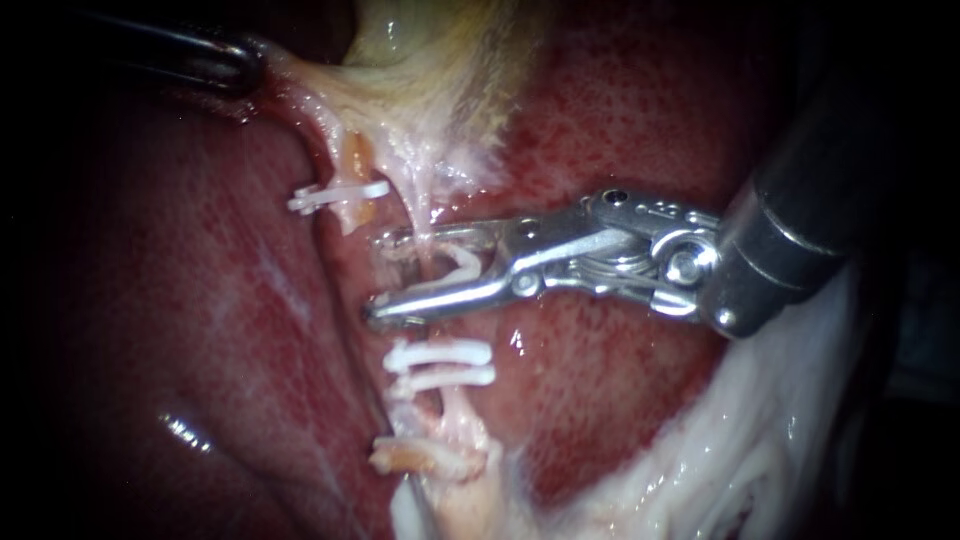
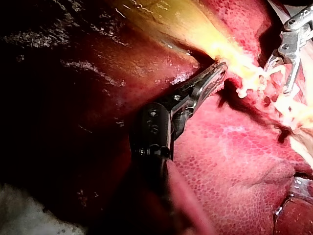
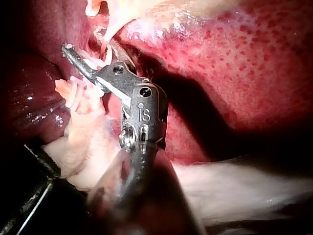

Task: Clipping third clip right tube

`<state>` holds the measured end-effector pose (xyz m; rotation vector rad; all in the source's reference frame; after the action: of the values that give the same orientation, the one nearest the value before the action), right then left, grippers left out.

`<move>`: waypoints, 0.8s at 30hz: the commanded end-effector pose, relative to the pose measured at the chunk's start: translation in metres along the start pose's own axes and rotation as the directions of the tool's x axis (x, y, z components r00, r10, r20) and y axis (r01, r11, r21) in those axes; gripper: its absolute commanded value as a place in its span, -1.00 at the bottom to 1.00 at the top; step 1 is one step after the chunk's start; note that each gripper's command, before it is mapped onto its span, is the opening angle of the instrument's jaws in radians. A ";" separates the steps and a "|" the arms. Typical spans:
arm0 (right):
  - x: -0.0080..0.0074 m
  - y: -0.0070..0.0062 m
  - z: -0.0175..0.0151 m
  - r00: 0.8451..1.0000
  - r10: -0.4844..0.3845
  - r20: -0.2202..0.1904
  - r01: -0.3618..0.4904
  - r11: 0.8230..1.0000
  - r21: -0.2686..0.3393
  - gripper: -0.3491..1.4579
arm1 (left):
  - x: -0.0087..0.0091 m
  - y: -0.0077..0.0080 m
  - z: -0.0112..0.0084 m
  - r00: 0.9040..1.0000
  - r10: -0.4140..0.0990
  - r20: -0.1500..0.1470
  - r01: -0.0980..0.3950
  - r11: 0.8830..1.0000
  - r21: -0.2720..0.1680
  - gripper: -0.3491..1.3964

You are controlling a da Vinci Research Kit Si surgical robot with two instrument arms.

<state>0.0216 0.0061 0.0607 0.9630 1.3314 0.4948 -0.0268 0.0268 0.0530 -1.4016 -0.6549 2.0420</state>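
- Your right instrument (image 1: 385, 277) comes in from the right, and its jaws stand spread, a clear gap showing between them.
- A white loaded clip (image 1: 462, 266) sits in that gap, close to the hinge.
- The right tube (image 1: 458, 412) runs up the middle of the endoscope view and crosses the open jaws. I can't tell if either jaw presses on it.
- Just below the lower jaw, two clips (image 1: 442, 364) lie across that tube, one right beside the other.
- Over on the left tube (image 1: 352, 160), a single clip (image 1: 338, 194) sits across it, just above the tips of your right jaws.
- Your left instrument (image 2: 219, 70) reaches in from the upper left, and its jaws are pressed together on a pale fold at the edge of the gallbladder (image 1: 440, 60).
- That fold looks stretched towards the left jaws.
- The liver (image 1: 650, 130) lies red and speckled on both sides of the tubes.
- From the right wrist view, the spread jaws point at the pale tube tissue with the white clip between them.
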 end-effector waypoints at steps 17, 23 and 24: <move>0.0000 -0.0001 0.0002 0.997 0.078 0.005 -0.078 0.997 0.026 -0.81 | -0.0002 -0.0002 0.0000 1.000 0.001 0.000 -0.001 1.000 0.000 -1.00; 0.0000 -0.0003 0.0001 0.992 0.123 0.005 -0.124 0.992 0.028 -1.00 | -0.0003 -0.0003 0.0000 1.000 0.001 0.000 -0.001 1.000 -0.001 -1.00; 0.0000 -0.0003 0.0001 0.992 0.123 0.004 -0.123 0.992 0.026 -1.00 | -0.0003 -0.0003 0.0000 1.000 0.001 0.000 -0.001 1.000 -0.001 -1.00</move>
<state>0.0217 0.0059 0.0605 1.0714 1.2833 0.5738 -0.0267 0.0268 0.0534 -1.4023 -0.6548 2.0432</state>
